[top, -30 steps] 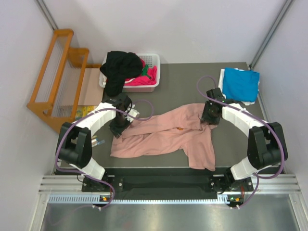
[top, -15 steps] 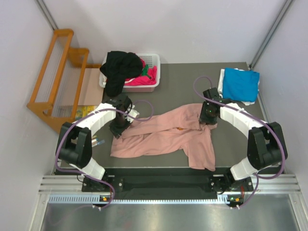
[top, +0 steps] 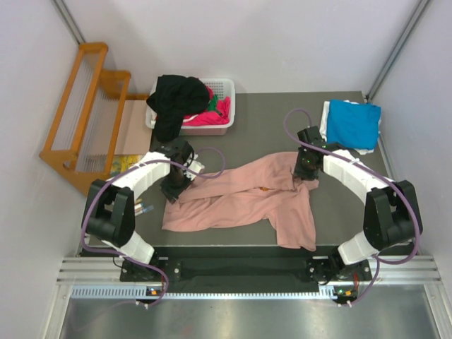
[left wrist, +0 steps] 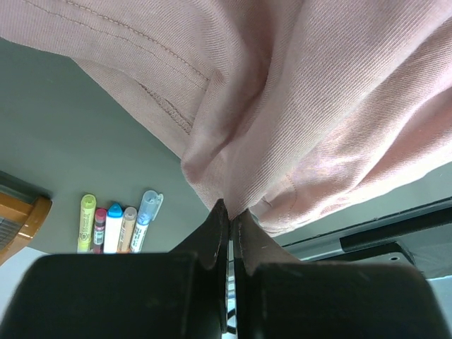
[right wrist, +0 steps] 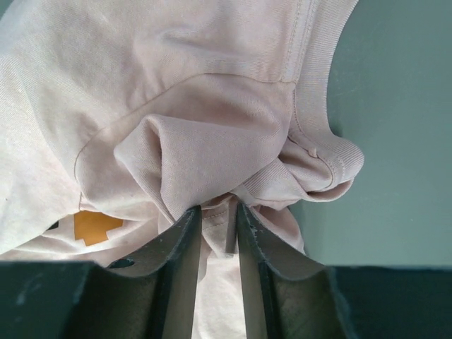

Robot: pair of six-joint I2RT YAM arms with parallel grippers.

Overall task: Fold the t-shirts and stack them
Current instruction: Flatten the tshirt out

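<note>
The dusty salmon-pink cloth t-shirt [top: 244, 194] lay stretched between the left hand [top: 171, 192] and right hand [top: 304, 171], the left clenched on it, the right still closing on it.

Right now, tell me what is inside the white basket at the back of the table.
In the white basket, a magenta t-shirt and a strip of green cloth show. A black t-shirt drapes over its left side, hiding whatever lies beneath.
</note>
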